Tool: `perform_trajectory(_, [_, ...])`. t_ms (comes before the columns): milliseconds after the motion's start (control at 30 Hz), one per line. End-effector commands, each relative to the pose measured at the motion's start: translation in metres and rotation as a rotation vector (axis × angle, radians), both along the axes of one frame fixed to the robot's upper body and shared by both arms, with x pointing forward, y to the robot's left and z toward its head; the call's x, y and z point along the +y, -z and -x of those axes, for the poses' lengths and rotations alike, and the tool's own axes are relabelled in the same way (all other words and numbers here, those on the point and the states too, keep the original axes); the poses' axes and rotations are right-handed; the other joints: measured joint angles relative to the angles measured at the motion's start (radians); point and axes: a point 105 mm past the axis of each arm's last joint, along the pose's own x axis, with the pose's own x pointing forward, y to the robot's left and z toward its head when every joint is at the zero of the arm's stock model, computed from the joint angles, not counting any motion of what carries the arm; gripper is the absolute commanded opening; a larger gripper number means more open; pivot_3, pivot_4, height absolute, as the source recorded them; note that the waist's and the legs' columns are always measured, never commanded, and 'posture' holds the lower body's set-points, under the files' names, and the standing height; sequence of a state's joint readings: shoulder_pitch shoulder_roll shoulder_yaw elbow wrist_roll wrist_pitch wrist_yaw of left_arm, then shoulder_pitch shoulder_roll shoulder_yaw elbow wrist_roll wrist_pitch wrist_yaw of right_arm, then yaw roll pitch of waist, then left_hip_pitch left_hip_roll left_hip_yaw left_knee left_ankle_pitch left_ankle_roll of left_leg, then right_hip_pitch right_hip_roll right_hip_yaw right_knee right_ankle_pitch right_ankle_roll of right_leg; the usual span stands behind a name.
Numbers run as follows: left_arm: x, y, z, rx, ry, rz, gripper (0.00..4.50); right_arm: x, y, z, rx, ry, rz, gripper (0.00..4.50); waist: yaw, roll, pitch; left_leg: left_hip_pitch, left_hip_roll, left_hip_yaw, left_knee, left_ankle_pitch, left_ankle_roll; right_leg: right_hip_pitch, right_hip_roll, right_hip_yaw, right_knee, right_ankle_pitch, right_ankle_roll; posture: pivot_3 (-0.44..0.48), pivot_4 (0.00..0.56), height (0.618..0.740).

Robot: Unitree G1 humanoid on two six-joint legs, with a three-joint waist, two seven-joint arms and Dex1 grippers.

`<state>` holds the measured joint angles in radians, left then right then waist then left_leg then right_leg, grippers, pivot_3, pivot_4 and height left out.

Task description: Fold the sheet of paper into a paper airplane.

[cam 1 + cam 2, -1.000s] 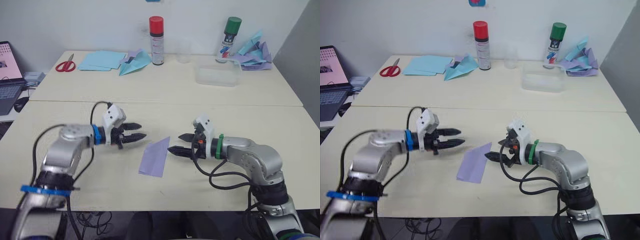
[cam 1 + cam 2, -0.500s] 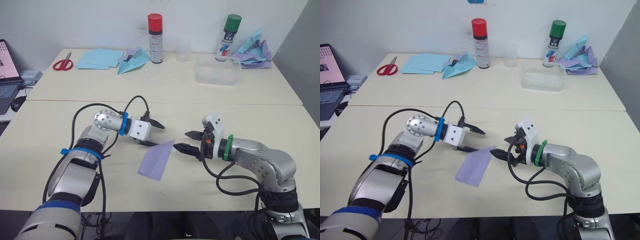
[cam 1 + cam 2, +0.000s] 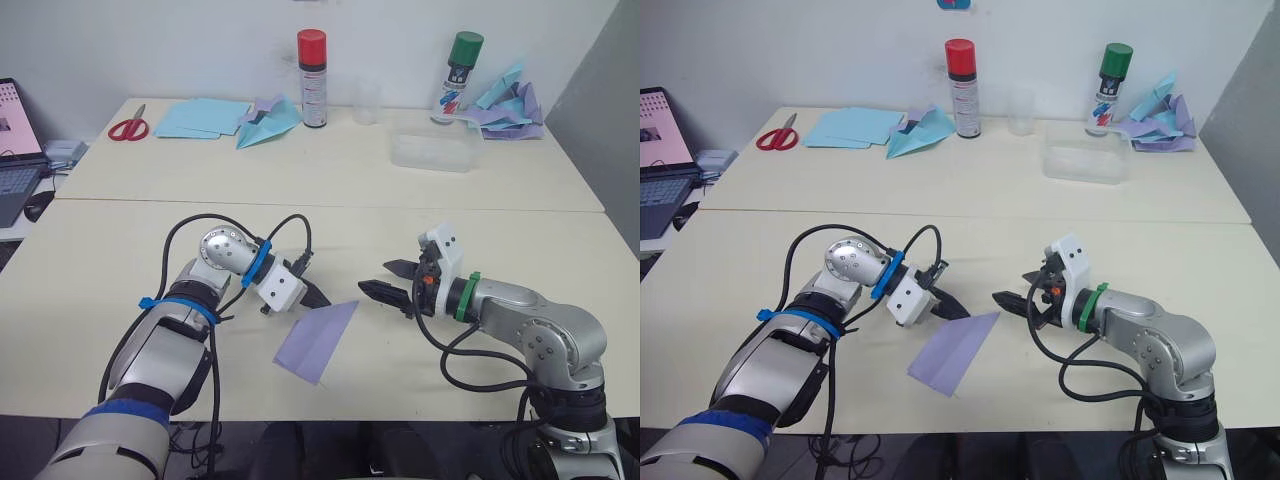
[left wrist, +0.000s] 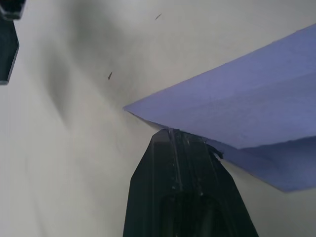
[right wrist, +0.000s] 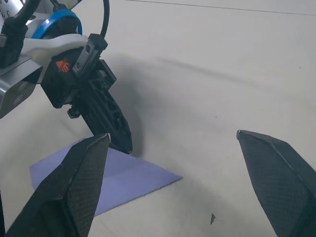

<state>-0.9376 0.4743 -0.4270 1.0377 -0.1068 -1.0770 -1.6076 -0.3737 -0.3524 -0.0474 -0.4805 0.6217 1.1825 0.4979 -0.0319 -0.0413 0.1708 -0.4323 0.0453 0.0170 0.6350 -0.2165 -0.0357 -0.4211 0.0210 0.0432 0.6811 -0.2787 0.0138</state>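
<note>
- Left gripper (image 3: 318, 297): fingers pressed together, tips down on the near table, touching the far edge of the sheet of paper (image 3: 318, 341). In its wrist view the black fingers (image 4: 185, 187) meet the folded purple edge; whether paper is pinched between them, cannot tell.
- Sheet of paper: lavender, folded to a narrow slanted shape, flat on the near table (image 3: 90, 300) between the two arms, far corner pointing toward the right gripper.
- Right gripper (image 3: 385, 279): fingers spread wide, hovering just beside that far corner, not touching it, holding nothing. Its wrist view shows both its fingertips (image 5: 79, 182) apart, with the left gripper and the paper beyond the left fingertip.
- Far table, left to right: red scissors (image 3: 127, 128), light blue sheets (image 3: 200, 117), blue paper plane (image 3: 268, 122), red-capped spray can (image 3: 312, 78), clear tub (image 3: 436, 151), green-capped spray can (image 3: 458, 78), heap of blue and purple paper (image 3: 508, 102).
</note>
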Motion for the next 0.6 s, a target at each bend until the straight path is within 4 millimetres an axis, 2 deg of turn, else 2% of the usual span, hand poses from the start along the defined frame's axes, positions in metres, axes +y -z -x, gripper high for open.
perform_trajectory(33, [0.001, -0.007, 0.002, -0.032, 0.027, 0.015, 0.02, 0.001, -0.008, 0.000, -0.034, -0.006, -0.025, 4.30, 0.000, 0.000, 0.000, 0.000, 0.000, 0.000, 0.000, 0.000, 0.000, 0.000, 0.000, 0.000, 0.000, 0.000, 0.000, 0.000, 0.150, 0.740])
perform_trajectory(67, [0.002, -0.006, 0.003, -0.031, 0.028, 0.010, 0.02, 0.002, -0.008, 0.000, -0.033, -0.007, -0.026, 4.30, 0.000, 0.000, 0.000, 0.000, 0.000, -0.001, 0.001, 0.000, 0.000, 0.000, 0.000, 0.000, 0.000, 0.000, 0.000, 0.000, 0.150, 0.740])
perform_trajectory(200, [0.014, -0.010, -0.014, 0.072, -0.171, 0.018, 0.02, 0.002, -0.007, -0.001, -0.042, -0.001, -0.019, 4.30, 0.000, 0.000, 0.000, 0.000, 0.000, -0.002, 0.003, 0.000, 0.000, 0.001, 0.001, -0.001, 0.001, 0.000, 0.000, 0.000, 0.150, 0.740])
perform_trajectory(300, [0.026, -0.022, -0.024, 0.194, -0.388, 0.064, 0.02, -0.002, -0.008, -0.002, -0.063, 0.004, 0.007, 4.30, -0.002, 0.000, 0.000, -0.001, 0.001, -0.004, 0.004, 0.000, 0.000, 0.001, 0.002, -0.002, 0.002, 0.000, 0.000, 0.000, 0.150, 0.740])
perform_trajectory(367, [0.035, -0.025, -0.019, 0.261, -0.489, 0.062, 0.02, -0.005, -0.007, -0.002, -0.080, 0.002, 0.033, 4.30, -0.006, 0.001, 0.000, -0.001, 0.002, -0.006, 0.005, 0.000, 0.000, 0.001, 0.002, -0.001, 0.002, 0.000, 0.000, 0.000, 0.150, 0.740])
perform_trajectory(433, [0.043, -0.022, -0.002, 0.271, -0.538, 0.049, 0.02, -0.008, -0.005, -0.001, -0.081, 0.001, 0.045, 4.30, -0.014, 0.002, 0.000, -0.001, 0.004, -0.009, 0.005, 0.000, 0.000, 0.001, 0.001, 0.000, 0.003, 0.001, -0.002, 0.000, 0.150, 0.740])
perform_trajectory(567, [0.046, -0.027, 0.013, 0.295, -0.589, 0.120, 0.02, -0.008, 0.000, 0.002, -0.071, -0.016, 0.050, 4.30, -0.008, 0.002, 0.001, -0.001, 0.004, -0.012, 0.005, 0.000, 0.000, 0.002, -0.003, 0.000, 0.004, 0.000, -0.003, 0.000, 0.150, 0.740])
perform_trajectory(600, [0.049, -0.028, 0.015, 0.348, -0.612, 0.128, 0.26, -0.007, 0.001, 0.002, -0.068, -0.023, 0.050, 4.30, -0.002, 0.002, 0.001, -0.001, 0.003, -0.012, 0.007, 0.000, 0.000, 0.002, -0.003, -0.001, 0.006, 0.000, -0.002, 0.000, 0.150, 0.740])
